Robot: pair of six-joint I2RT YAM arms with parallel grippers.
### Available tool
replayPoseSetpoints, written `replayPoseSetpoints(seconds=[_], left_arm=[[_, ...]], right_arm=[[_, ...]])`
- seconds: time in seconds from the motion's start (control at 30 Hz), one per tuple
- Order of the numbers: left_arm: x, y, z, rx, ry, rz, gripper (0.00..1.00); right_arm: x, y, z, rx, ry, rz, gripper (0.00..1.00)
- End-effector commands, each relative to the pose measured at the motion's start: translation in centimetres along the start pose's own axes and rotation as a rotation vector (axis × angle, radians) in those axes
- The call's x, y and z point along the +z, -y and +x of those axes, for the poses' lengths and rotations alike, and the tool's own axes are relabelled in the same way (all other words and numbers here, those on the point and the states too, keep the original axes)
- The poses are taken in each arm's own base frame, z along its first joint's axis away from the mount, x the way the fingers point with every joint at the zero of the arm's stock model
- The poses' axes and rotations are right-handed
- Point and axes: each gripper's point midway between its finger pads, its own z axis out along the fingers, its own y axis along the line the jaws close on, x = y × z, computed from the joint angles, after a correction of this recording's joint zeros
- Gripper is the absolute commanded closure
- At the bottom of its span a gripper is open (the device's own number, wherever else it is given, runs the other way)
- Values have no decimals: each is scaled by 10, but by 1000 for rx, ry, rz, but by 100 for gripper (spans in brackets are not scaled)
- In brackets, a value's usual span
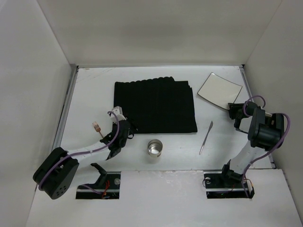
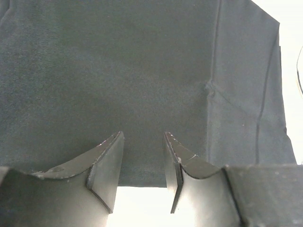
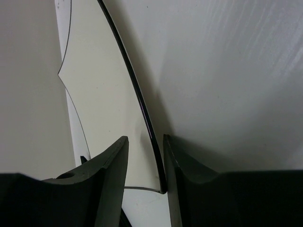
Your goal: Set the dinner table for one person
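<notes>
Left fingers (image 2: pixel 104 161), spread, hover over the ribbed black cloth mat (image 2: pixel 142 71); right fingers (image 3: pixel 111 175), spread, straddle the thin rim of the glossy square plate (image 3: pixel 104 94).

Soft, even overhead light; wrist views show sharp fingers (image 2: pixel 102 168) and a tabletop overexposed only in the left one.

The bench (image 1: pixel 90 90) is matte white. The cloth mat (image 1: pixel 156 106) is black with fine ribs. The square plate (image 1: pixel 218 90) is glossy white with a dark rim. The cup (image 1: pixel 155 147) and knife (image 1: pixel 206 137) are silver. The arm cables (image 1: pixel 90 150) are purple.
</notes>
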Motion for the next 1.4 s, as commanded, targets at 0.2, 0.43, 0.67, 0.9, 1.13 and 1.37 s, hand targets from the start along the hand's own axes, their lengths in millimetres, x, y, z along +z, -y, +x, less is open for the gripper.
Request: replayPoseSetpoints(seconds=[0.2,0.43,0.67,0.9,1.13,1.37], left_arm=[[7,14,-28,-62,81,34,63],[8,12,-27,-63,84,30,63],[9,4,-29,-71,92,14,63],[10,-2,-36,-86,109,0,63],[12,-5,-37,-87,111,-10,63],[7,-6,-46,-105,136,-2,63]], right_arm=[[27,-8,17,59,-52,-51,78],[-1,-42,8,50,-4,-216,94],[-59,-129,-5,26,-13,-516,94],[-111,-196,8,-20,-48,-744,94],[-156,-234,75,-52,-194,-883,94],[-191,-248,184,-10,-378,-939,94]])
